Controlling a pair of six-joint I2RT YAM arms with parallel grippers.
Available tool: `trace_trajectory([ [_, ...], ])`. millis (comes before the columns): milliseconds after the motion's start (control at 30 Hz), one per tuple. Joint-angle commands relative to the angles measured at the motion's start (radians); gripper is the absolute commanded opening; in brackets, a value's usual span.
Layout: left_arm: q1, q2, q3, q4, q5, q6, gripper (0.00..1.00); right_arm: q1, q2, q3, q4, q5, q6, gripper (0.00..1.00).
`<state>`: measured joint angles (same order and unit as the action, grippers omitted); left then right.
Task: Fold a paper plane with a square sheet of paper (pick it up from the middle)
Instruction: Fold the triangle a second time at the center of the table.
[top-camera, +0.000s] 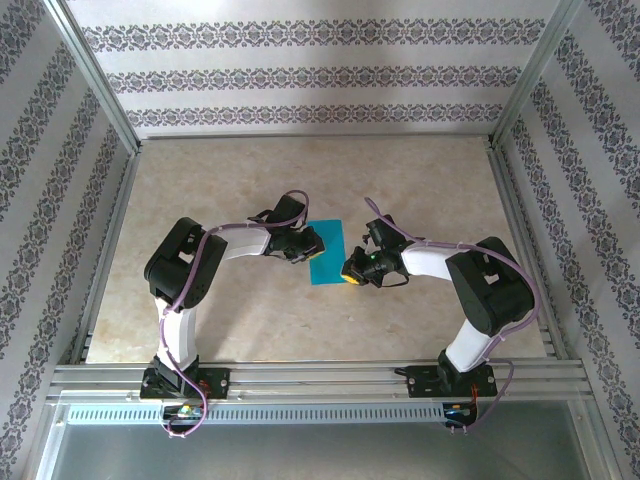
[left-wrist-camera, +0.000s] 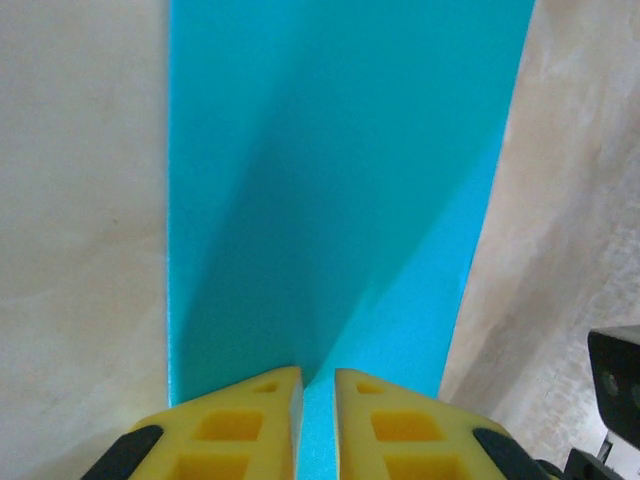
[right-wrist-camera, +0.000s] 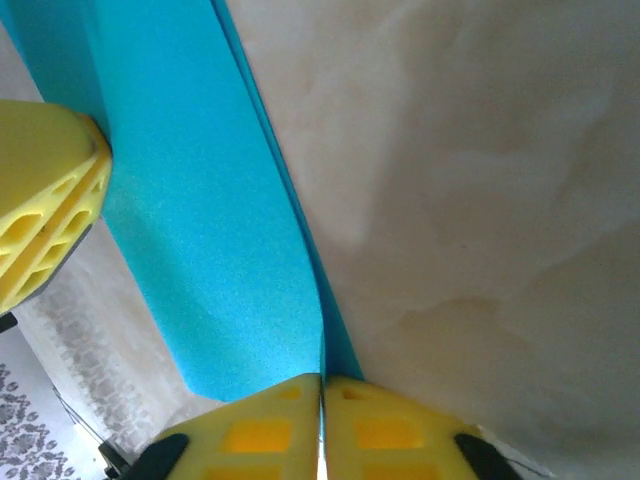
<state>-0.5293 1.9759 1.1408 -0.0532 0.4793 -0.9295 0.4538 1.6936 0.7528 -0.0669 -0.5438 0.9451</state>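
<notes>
The square sheet of paper (top-camera: 327, 252) is teal-blue and looks like an upright rectangle at the middle of the table, held between both arms. My left gripper (top-camera: 309, 247) is at its left edge. In the left wrist view the paper (left-wrist-camera: 330, 180) runs up between the yellow fingers of the left gripper (left-wrist-camera: 318, 375), which are slightly open, and a diagonal crease shadow crosses it. My right gripper (top-camera: 351, 271) is at the paper's lower right corner. In the right wrist view the right gripper (right-wrist-camera: 322, 378) is shut on the paper's (right-wrist-camera: 200, 230) doubled edge.
The beige tabletop (top-camera: 250, 310) is bounded by aluminium rails (top-camera: 310, 375) at the front and patterned walls (top-camera: 310, 70) at the back and sides. A yellow finger of the left gripper (right-wrist-camera: 45, 220) appears at the left of the right wrist view.
</notes>
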Motion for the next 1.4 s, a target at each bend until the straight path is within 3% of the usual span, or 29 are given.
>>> trace_trajectory([
  [0,-0.008,-0.038,-0.012,0.021,0.034,0.070,0.20,-0.010,-0.010,-0.002,-0.016,0.005,0.006,0.06],
  [167,-0.005,-0.090,-0.007,0.017,-0.021,0.139,0.27,-0.025,-0.047,-0.034,-0.062,-0.002,-0.012,0.02],
  [900,0.009,0.040,0.014,-0.004,-0.001,0.078,0.20,-0.033,-0.117,-0.023,-0.027,-0.056,-0.035,0.02],
  [1367,0.010,0.044,0.004,-0.007,0.006,0.069,0.19,-0.008,0.001,0.095,0.041,-0.074,-0.057,0.03],
])
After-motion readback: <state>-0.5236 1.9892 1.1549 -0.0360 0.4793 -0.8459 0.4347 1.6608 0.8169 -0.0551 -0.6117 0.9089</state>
